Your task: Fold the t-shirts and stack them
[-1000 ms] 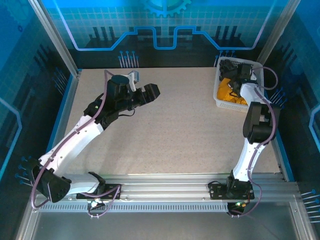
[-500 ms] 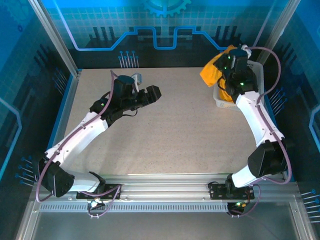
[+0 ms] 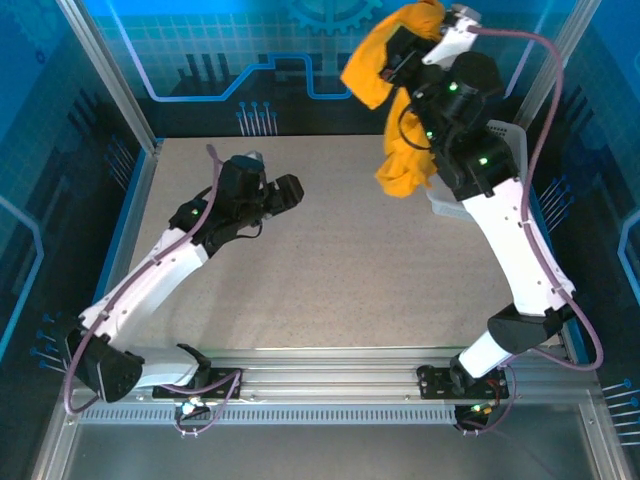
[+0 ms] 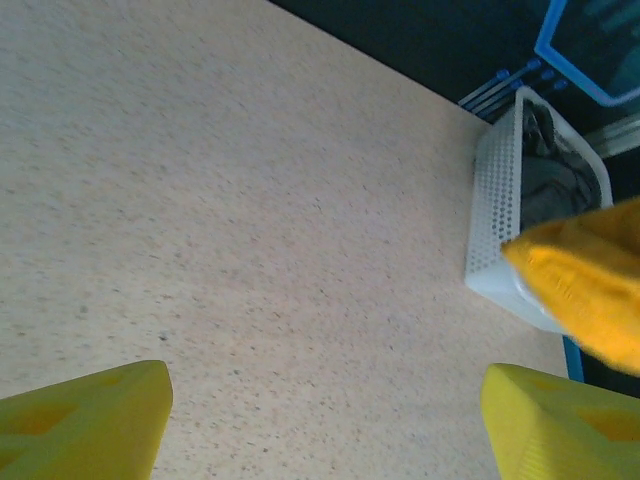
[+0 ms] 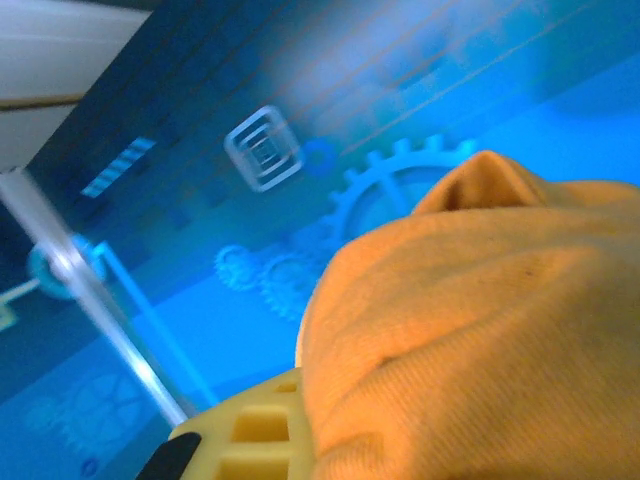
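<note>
Mustard-orange t-shirt [image 3: 400, 150] hangs at one o'clock, clamped in the right gripper [image 3: 408, 52], presumably high to clear the basket [image 4: 490, 200]; left gripper [image 3: 288, 190], ten o'clock, jaws spread, empty.

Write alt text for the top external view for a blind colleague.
The right pincer, high over the far right of the table, grips the mustard-orange t-shirt, which dangles bunched beside the white basket. The left pincer hovers open over its left half.

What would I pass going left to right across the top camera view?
The left gripper → mustard-orange t-shirt, hanging in the air → white basket.
</note>
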`<action>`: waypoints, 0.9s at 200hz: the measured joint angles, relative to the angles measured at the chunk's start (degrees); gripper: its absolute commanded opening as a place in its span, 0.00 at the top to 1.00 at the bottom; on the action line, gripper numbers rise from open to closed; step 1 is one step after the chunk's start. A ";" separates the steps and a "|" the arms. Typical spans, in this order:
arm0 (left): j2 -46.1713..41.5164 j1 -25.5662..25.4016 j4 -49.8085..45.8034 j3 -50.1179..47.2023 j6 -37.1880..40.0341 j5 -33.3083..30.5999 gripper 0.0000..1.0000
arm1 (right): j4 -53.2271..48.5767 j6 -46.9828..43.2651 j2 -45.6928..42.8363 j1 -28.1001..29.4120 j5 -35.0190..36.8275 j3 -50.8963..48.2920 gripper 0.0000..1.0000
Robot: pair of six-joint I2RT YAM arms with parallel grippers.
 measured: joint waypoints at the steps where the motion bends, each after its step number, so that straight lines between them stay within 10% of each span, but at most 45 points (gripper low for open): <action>1: -0.11 0.00 -0.15 0.00 0.00 -0.15 0.18 | -0.09 -0.11 0.17 0.44 0.00 0.11 0.95; 25: -4.24 0.00 -3.23 0.02 -0.04 -4.94 0.17 | -3.72 1.03 4.96 6.21 -0.74 0.92 0.40; 46: -7.96 0.00 -5.81 -0.04 -0.24 -7.87 0.18 | -10.43 2.49 11.28 8.96 -3.96 1.46 0.30; 116: -13.42 -0.24 -9.29 -13.16 -5.53 -0.63 0.26 | -20.35 5.44 3.23 3.34 -9.73 -26.40 0.33; 180: 2.49 -10.16 -5.57 -16.41 -8.81 6.40 0.26 | -22.18 9.81 -15.43 -4.50 -8.85 -54.86 0.39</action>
